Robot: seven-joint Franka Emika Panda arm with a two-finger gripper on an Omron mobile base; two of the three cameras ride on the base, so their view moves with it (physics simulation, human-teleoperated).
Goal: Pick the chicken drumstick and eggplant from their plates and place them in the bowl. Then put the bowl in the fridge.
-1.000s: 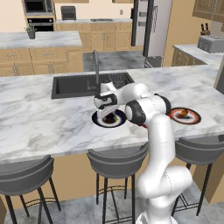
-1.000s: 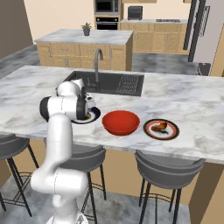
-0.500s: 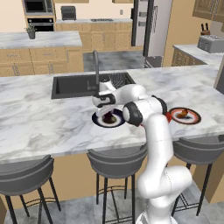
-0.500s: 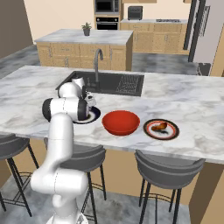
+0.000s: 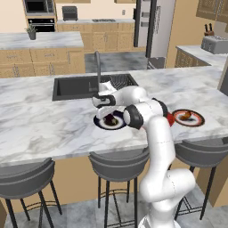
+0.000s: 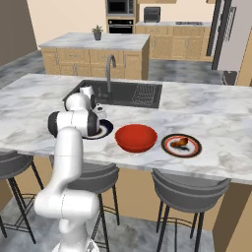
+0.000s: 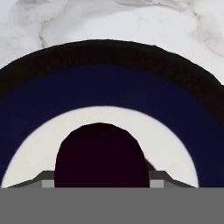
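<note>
On the left part of the marble worktop [image 5: 40, 120], beyond its near edge, a dark sink [image 5: 73, 87] with a tall faucet [image 5: 97, 67] is set into the stone. Just in front of the sink, the black-rimmed plate [image 5: 118, 125] lies flat, and the end effector [image 5: 108, 116] is lowered over it, pointing down at the plate's middle. In the hand view the eggplant [image 7: 101, 156] is seen as a dark, rounded piece resting on the plate's white ring [image 7: 170, 135], with a grey finger tip [image 7: 158, 179] showing close on either side of it. The jaws stand partly apart with the eggplant between them; whether they already press on it cannot be told. No long axis can be made out on the eggplant, since its lower part is cut off at the bottom of the hand view. In the right base view the same plate [image 6: 105, 130] is half hidden behind the arm's wrist.

Further right, the red bowl [image 6: 136, 137] stands upright on the worktop, just beside the black-rimmed plate and apart from it; nothing is seen inside it. To the right of the bowl, the reddish-brown-rimmed plate [image 6: 168, 149] carries the chicken drumstick [image 6: 178, 142], which lies roughly across the plate with its thicker end toward the far right. Far behind, at the right of the kitchen, the grey fridge [image 6: 231, 34] stands with its doors open.
</note>
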